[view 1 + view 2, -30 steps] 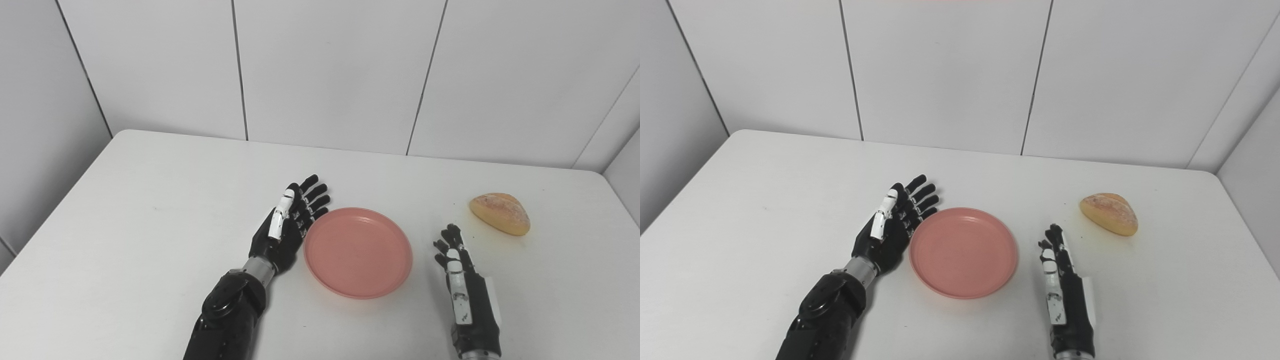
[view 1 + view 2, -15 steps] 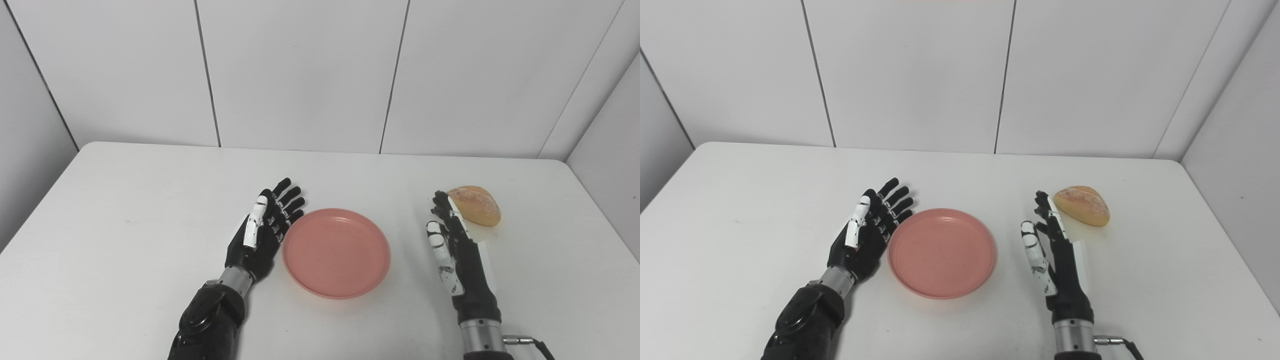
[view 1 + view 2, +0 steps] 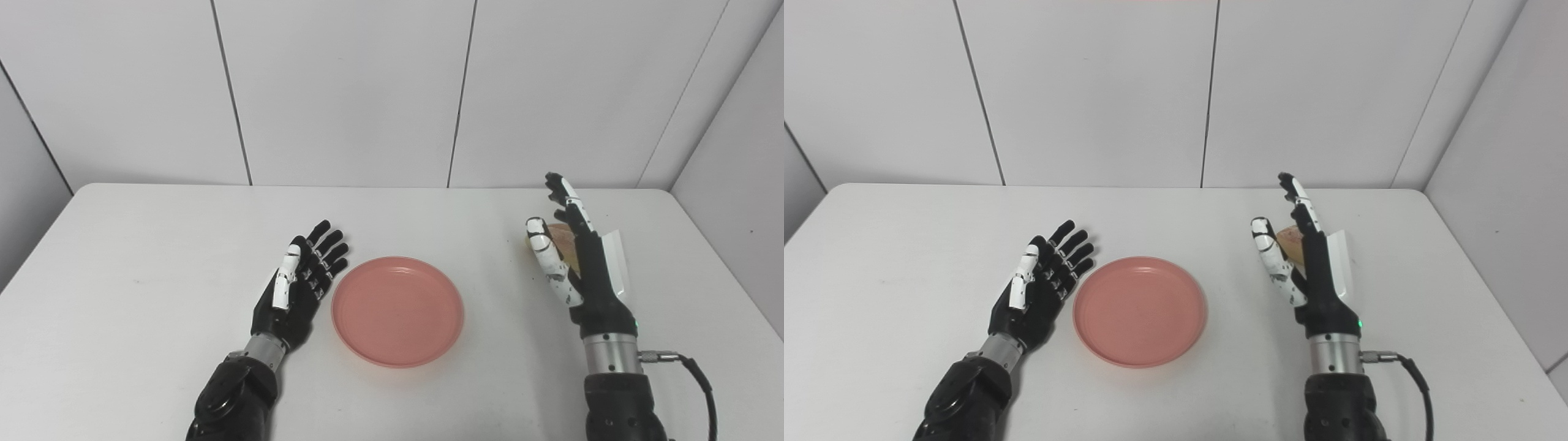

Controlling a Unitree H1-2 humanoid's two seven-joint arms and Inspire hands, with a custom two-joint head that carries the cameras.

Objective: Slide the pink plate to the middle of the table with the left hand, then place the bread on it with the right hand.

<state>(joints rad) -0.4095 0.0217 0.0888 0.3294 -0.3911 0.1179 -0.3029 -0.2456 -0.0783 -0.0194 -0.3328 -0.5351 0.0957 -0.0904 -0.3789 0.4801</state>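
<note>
On the white worktop [image 3: 153, 245], items as I read them from the remote station:

Pink plate [image 3: 397, 310]: lies flat near the middle of the worktop, empty. I judge the sliding step done.

Left hand [image 3: 298, 286]: rests palm-up just beside the plate's left rim, fingers [image 3: 331, 240] spread and holding nothing. Whether it touches the rim I cannot tell. I would leave it parked there, clear of the plate.

Bread [image 3: 565, 244]: a golden roll at right, well apart from the plate, mostly hidden behind the right hand; only a sliver shows between thumb and palm.

Right hand [image 3: 576, 263]: raised edge-on over the bread, fingers [image 3: 562, 190] extended and apart, nothing gripped yet.

Step in hand, my judgement: grasping the bread. To do it well I would lower the hand until thumb and fingers straddle the roll across its narrow width, close gently so the soft crust is not crushed, lift clear of the worktop, then carry it left and set it down at the plate's centre without nudging the rim
</note>
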